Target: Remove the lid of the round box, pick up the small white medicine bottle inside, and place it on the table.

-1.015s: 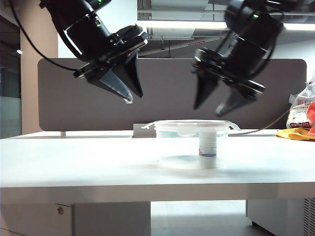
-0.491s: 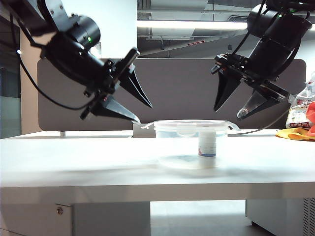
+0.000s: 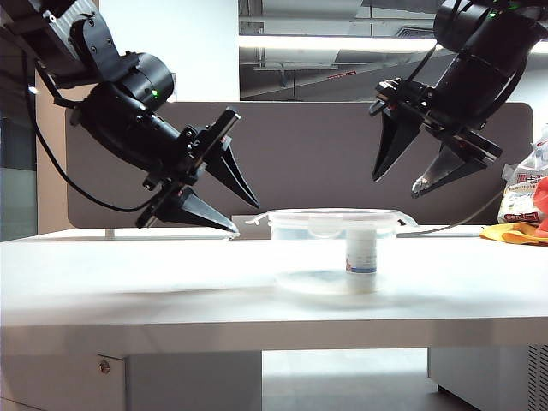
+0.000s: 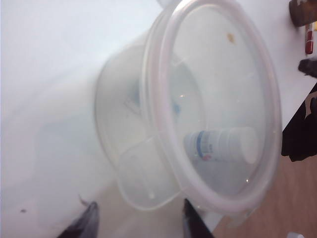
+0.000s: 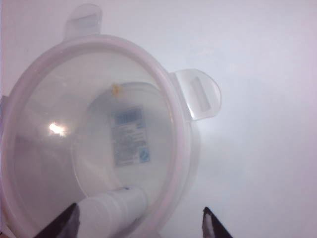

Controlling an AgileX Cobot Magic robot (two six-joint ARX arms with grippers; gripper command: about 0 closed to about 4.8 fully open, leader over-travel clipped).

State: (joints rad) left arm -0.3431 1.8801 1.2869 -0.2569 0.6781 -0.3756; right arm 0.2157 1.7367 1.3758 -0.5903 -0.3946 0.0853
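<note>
The round box [image 3: 318, 257] stands in the middle of the table [image 3: 128, 282] with the lid [image 3: 332, 215] on it. Inside, the small white medicine bottle [image 3: 361, 253] stands upright behind the clear wall. My left gripper [image 3: 246, 217] is open, level with the lid's left rim, its lower fingertip close to a clip tab. My right gripper [image 3: 396, 186] hangs open above the box's right side, apart from it. The left wrist view has the lid [image 4: 218, 74], the bottle [image 4: 223, 145] under it and the open gripper [image 4: 139, 208]. From the right wrist I see the lid [image 5: 59, 99], the bottle [image 5: 111, 210] and the open gripper [image 5: 140, 210].
A dark partition panel [image 3: 300, 154] runs behind the table. An orange-yellow cloth [image 3: 518, 233] and a plastic bag [image 3: 527, 188] lie at the far right. The table's thick front edge [image 3: 257, 334] faces the camera. A clip tab [image 5: 198, 94] sticks out from the lid.
My left arm has come down from above to the lid's left rim, turned more level, and its jaws have widened. My right gripper has shifted a little to the right.
</note>
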